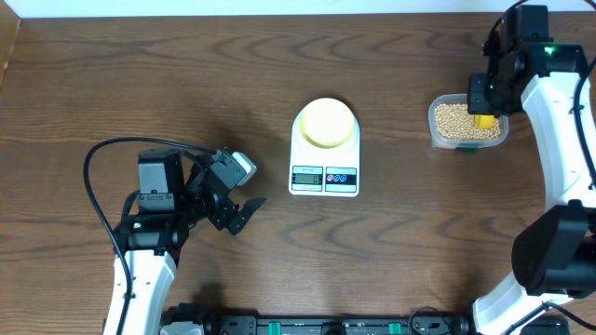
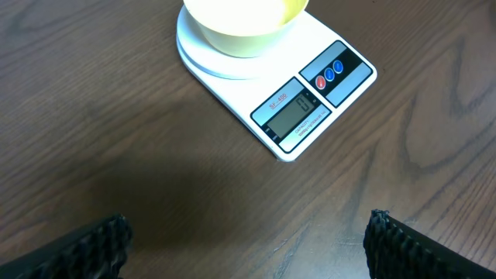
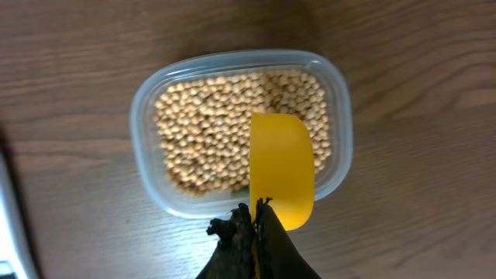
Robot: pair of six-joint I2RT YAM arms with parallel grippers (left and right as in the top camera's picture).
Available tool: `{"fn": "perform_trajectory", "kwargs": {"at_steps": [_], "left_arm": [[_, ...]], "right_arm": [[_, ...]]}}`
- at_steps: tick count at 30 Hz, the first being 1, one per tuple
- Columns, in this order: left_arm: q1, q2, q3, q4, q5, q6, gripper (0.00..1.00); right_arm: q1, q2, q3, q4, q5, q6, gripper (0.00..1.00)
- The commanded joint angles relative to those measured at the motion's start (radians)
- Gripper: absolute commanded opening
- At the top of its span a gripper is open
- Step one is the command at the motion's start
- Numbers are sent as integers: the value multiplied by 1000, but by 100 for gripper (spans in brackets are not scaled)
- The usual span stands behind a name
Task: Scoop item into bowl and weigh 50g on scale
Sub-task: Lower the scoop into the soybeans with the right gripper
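Beans (image 3: 209, 132) are in the clear tub (image 3: 143, 116) near the desk's (image 1: 186, 84) far right corner, directly under my right hand (image 3: 254, 213). That hand is clamped narrow on the yellow scoop (image 3: 282, 167). The scoop sits over the bean bed close to one tub wall; touching or just above, can't tell. Only the right wrist cam shows the grip. Overhead just shows the arm bent over the tub from the right edge. Bowl (image 1: 327, 122) sits on the scale (image 1: 324, 172), mid-desk, well apart from the tub. Left wrist cam gets the LCD and buttons close up, digits unclear. Left hand (image 1: 244, 212) is wide, holding nothing, raised above the desk left of the scale, pointed at the scale.
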Motion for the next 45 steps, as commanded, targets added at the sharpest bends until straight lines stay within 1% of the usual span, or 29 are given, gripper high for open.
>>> {"fn": "perform_trajectory", "kwargs": {"at_steps": [1, 4, 9, 20, 25, 30, 37, 40, 45], "left_arm": [[-3, 4, 4, -1, -6, 13, 98], [-3, 4, 4, -1, -6, 13, 98], [-3, 4, 4, -1, -6, 13, 98], [-3, 4, 4, -1, -6, 13, 97], [-3, 4, 4, -1, -6, 13, 98], [-3, 4, 4, -1, -6, 13, 98], [-3, 4, 4, -1, -6, 13, 98], [-3, 4, 4, -1, -6, 13, 98], [-3, 4, 4, -1, -6, 13, 98]], "right_arm": [[-4, 0, -10, 21, 90, -33, 1], [-5, 0, -11, 29, 132, -49, 1], [-4, 17, -11, 50, 130, -92, 1], [0, 126, -11, 60, 127, -112, 1], [0, 142, -11, 60, 122, -114, 1], [-1, 143, -11, 53, 21, -114, 1], [-9, 147, -32, 48, -48, -87, 1], [-24, 147, -63, 61, -95, -52, 1], [-80, 147, -75, 64, -256, 5, 1]]}}
